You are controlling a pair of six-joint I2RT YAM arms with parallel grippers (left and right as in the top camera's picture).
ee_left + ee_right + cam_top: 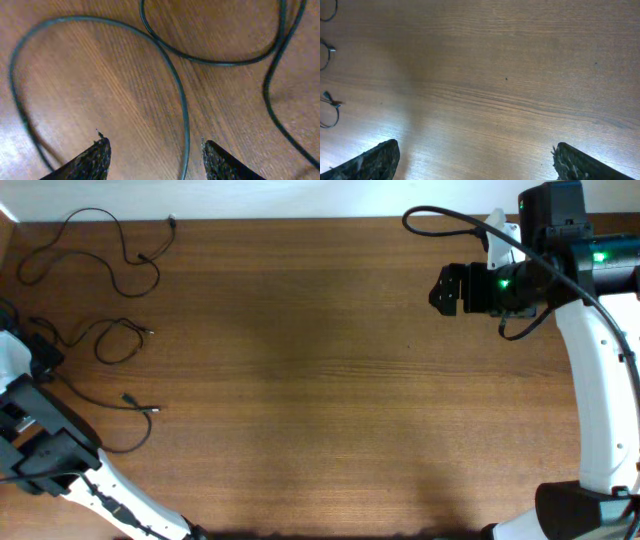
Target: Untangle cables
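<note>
Straddling one strand of the cables, left jaws apart; right jaws wide above the table.

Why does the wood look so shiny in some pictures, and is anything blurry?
Overhead: even light, sharp, with a dark shadow strip along the table's bottom edge. Left wrist: the cable, seen close up, is slightly soft, with a pale sheen at lower left. Right wrist: a bright glare patch at lower left, the grain crisp.
</note>
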